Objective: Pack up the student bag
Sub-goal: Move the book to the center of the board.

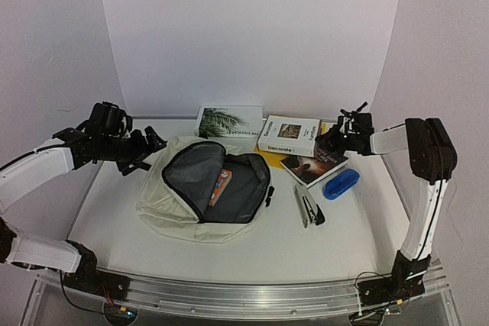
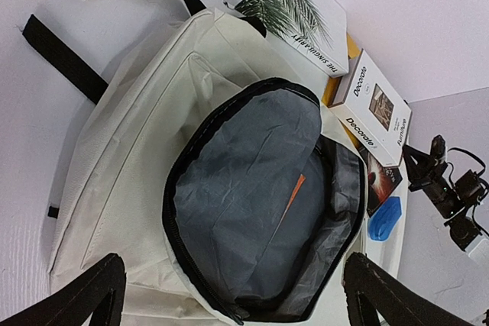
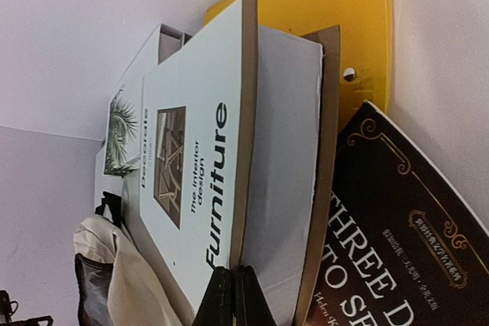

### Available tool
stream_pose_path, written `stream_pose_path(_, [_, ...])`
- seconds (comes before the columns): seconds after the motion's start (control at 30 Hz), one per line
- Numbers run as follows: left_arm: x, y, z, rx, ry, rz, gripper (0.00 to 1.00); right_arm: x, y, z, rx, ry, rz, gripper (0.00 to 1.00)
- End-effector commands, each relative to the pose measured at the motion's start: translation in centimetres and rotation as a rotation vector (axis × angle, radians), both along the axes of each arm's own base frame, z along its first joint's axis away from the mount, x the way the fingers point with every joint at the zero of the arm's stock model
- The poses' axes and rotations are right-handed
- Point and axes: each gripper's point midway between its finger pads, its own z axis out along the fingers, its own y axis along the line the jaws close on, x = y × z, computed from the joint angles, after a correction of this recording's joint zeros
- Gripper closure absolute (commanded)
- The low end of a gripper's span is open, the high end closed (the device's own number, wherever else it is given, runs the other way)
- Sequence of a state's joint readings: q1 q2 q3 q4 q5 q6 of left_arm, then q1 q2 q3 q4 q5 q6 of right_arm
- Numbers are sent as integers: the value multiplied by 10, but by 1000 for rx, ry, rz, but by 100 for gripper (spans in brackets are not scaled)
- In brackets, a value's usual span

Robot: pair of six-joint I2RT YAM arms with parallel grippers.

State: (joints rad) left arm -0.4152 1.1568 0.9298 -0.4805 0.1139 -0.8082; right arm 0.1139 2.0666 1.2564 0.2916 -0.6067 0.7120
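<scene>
the right jaws, closest in the right wrist view, are pressed together on nothing, right at the page edge of the white furniture book, next to a dark book. the left jaws stand wide apart and empty above the student bag, lying unzipped mid-desk, grey lining showing.

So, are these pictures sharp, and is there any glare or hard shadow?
Top external: even, soft light, only a faint shadow around the student bag. Left wrist: the bag's grey lining is crisp, the left fingers are dark shapes at the bottom corners. Right wrist: the Furniture book has a sharp title, the shut right fingers below it are nearly black; no glare.
</scene>
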Motion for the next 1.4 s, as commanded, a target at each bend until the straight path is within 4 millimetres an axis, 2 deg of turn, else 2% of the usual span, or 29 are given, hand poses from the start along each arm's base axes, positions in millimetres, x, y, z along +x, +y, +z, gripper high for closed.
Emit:
stream_pose_path(0.0, [14,-8,28,-36,-72,-21,0,0,10,42,117,-91,19,100])
stream_pose_path(0.13, [20,-15,31,-49,-84,-47,0,-13,10,70,161,-133,14,100])
stream_pose_path(0.23, [28,-23,36,-61,-106,-77,0,-30,6,83,165,-147,-4,100])
stream_pose_path(0.4, [45,-54,56,-133,-186,-212,0,-62,-4,112,166,-187,-46,100])
stream_pose_path(0.5, [55,-73,59,-173,-197,-283,0,-77,-11,114,153,-179,-78,100])
stream_pose_path(0.53, [61,-85,55,-200,-183,-326,0,-86,-13,110,150,-160,-89,100])
stream_pose_path(0.57, [62,-88,56,-208,-186,-336,0,-88,-14,111,149,-161,-94,100])
stream_pose_path(0.63, [68,-105,50,-239,-169,-388,0,-97,-20,96,119,-127,-116,100])
stream_pose_path(0.8, [71,-140,38,-267,-138,-477,0,-116,-39,43,3,-13,-196,100])
stream_pose_path(0.97, [68,-153,23,-268,-98,-503,0,-141,-53,9,-37,62,-262,100])
stream_pose_path(1.2, [68,-158,9,-286,-56,-498,0,-155,-58,4,-24,84,-297,100])
stream_pose_path(1.37, [69,-158,-1,-284,-34,-489,0,-173,-64,9,-2,86,-337,100])
